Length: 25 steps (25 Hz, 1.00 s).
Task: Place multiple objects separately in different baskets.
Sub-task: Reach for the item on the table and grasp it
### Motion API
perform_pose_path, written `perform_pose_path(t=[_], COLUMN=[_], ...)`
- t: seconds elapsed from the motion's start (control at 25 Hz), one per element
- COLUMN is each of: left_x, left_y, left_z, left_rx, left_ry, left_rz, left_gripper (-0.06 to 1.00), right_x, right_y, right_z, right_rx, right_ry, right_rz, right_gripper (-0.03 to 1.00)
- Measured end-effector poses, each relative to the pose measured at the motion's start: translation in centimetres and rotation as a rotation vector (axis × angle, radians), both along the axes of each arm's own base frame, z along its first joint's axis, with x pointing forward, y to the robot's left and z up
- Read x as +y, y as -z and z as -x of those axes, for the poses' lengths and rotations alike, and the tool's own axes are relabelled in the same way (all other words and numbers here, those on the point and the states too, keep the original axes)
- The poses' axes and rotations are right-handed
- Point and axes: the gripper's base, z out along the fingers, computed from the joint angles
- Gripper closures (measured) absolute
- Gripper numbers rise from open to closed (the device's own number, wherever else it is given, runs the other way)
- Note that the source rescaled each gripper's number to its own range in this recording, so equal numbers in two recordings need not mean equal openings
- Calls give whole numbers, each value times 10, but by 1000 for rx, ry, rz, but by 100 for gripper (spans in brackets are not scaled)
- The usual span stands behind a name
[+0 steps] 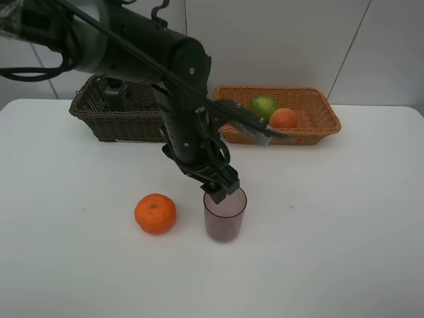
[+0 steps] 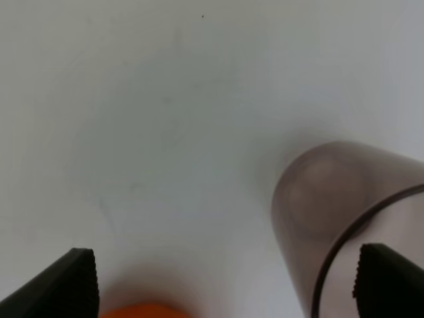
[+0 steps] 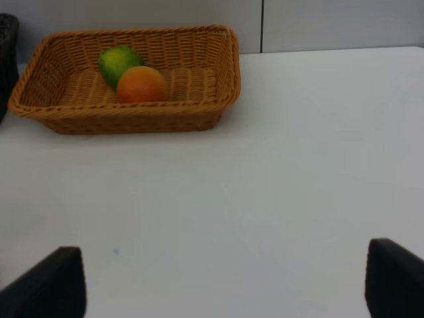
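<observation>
The translucent purplish cup (image 1: 224, 222) stands upright at mid-table, with the orange mandarin (image 1: 155, 213) to its left. My left gripper (image 1: 222, 191) hangs open right at the cup's rim. In the left wrist view its fingers (image 2: 73, 281) are spread wide; one tip sits over the mouth of the cup (image 2: 331, 199), and the mandarin (image 2: 142, 310) peeks in between. The light basket (image 1: 324, 116) holds the green fruit (image 1: 264, 106) and the peach (image 1: 283, 118). The dark basket (image 1: 99, 119) stands at the back left. My right gripper (image 3: 222, 285) is open and empty, high over bare table.
My left arm (image 1: 179, 86) crosses in front of the dark basket and hides part of it; a dark object (image 1: 117, 96) shows inside. In the right wrist view the light basket (image 3: 119, 114) lies far ahead with both fruits, and a wall rises behind the table.
</observation>
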Motion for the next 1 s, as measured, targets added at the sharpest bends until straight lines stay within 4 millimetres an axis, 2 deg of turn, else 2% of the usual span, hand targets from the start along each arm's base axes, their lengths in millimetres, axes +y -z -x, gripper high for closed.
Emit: perform_pose_path(t=[0.56, 0.76, 0.88, 0.92, 1.0], left_x=[-3, -3, -3, -3, -4], left_y=[29, 31, 31, 31, 31], left_z=[-4, -4, -4, -4, -4], left_rx=[21, 22, 22, 23, 19], left_ry=[30, 41, 41, 43, 44], left_rz=[-39, -44, -44, -43, -40], left_gripper=[-5, -4, 11, 21, 48], right_x=[0, 0, 0, 0, 0], right_y=[0, 0, 0, 0, 0], right_z=[0, 0, 0, 0, 0], right_rx=[0, 0, 0, 0, 0], right_ry=[0, 0, 0, 0, 0], right_rz=[0, 0, 0, 0, 0], right_gripper=[18, 18, 18, 18, 18])
